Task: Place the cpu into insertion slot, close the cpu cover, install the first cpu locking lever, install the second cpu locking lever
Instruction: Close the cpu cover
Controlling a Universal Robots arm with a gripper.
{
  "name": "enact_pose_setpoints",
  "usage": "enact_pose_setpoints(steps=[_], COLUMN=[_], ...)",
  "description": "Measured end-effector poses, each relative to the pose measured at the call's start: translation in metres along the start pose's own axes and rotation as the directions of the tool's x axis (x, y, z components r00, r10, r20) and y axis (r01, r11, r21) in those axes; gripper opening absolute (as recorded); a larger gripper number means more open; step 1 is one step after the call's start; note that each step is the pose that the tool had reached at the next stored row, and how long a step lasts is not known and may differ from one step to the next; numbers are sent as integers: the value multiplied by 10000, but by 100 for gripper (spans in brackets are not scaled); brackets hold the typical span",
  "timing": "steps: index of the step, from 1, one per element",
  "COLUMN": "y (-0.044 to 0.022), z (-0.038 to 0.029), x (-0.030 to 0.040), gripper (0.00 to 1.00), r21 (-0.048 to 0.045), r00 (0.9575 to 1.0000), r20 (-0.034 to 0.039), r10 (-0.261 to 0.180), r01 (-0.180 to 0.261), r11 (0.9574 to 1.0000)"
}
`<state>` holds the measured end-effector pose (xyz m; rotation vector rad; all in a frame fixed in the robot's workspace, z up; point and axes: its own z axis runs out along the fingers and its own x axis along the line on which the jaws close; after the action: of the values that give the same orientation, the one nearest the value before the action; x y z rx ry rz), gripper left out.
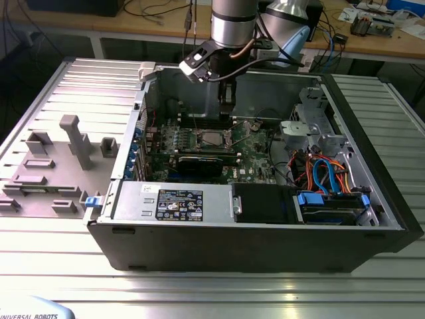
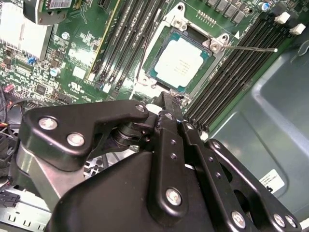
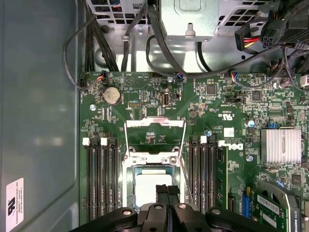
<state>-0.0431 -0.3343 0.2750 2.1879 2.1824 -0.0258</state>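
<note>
The cpu (image 3: 150, 187) lies flat in the insertion slot (image 3: 127, 193) of the green motherboard, its silver top facing up. It also shows as the cpu (image 2: 179, 63) in the second wrist view and the cpu (image 1: 211, 138) in the exterior view. The cpu cover (image 3: 154, 126) is swung open, away from the chip, with the board showing through its window. A thin lever (image 2: 251, 48) sticks out unlatched beside the slot. My gripper (image 3: 167, 189) hangs just above the slot's edge, fingers pressed together with nothing between them; it is the gripper (image 2: 166, 104) and the gripper (image 1: 227, 111) too.
The board sits deep in an open computer case (image 1: 372, 199) on a metal table. Memory slots (image 3: 101, 179) flank the socket. A black card (image 1: 199, 163), a power supply (image 1: 172, 199), coloured drive cables (image 1: 325, 174) and a finned heatsink (image 3: 281, 145) surround it. Grey fixtures (image 1: 76, 141) stand at the exterior view's left.
</note>
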Motion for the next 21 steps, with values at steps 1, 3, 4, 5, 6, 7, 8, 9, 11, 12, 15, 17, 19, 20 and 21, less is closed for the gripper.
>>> enact_pose_setpoints(steps=[1, 3, 4, 5, 6, 7, 8, 9, 11, 12, 15, 17, 19, 20, 21], y=[1, 5, 8, 10, 12, 13, 15, 15, 16, 17, 25, 29, 38, 40, 43], z=[0, 0, 0, 0, 0, 0, 0, 1, 0, 1, 1, 1, 1, 1, 1], x=[0, 0, 0, 0, 0, 0, 0, 0, 0, 0, -1, 0, 0, -1, -1], gripper=[11, 11, 11, 11, 11, 11, 11, 11, 11, 11, 11, 11, 11, 11, 11], r21=[0, 0, 0, 0, 0, 0, 0, 0, 0, -1, -1, 0, 0, 0, 0], r00=[10000, 10000, 10000, 10000, 10000, 10000, 10000, 10000, 10000, 10000, 10000, 10000, 10000, 10000, 10000], r20=[0, 0, 0, 0, 0, 0, 0, 0, 0, 0, -1, -1, 0, 0, 0], r10=[1, 0, 0, 0, 0, 1, 0, 0, 0, -1, 0, 0, 0, 0, 0], r01=[-1, 0, 0, 0, 0, -1, 0, 0, 0, 1, 0, 0, 0, 0, 0], r11=[10000, 10000, 10000, 10000, 10000, 10000, 10000, 10000, 10000, 10000, 10000, 10000, 10000, 10000, 10000])
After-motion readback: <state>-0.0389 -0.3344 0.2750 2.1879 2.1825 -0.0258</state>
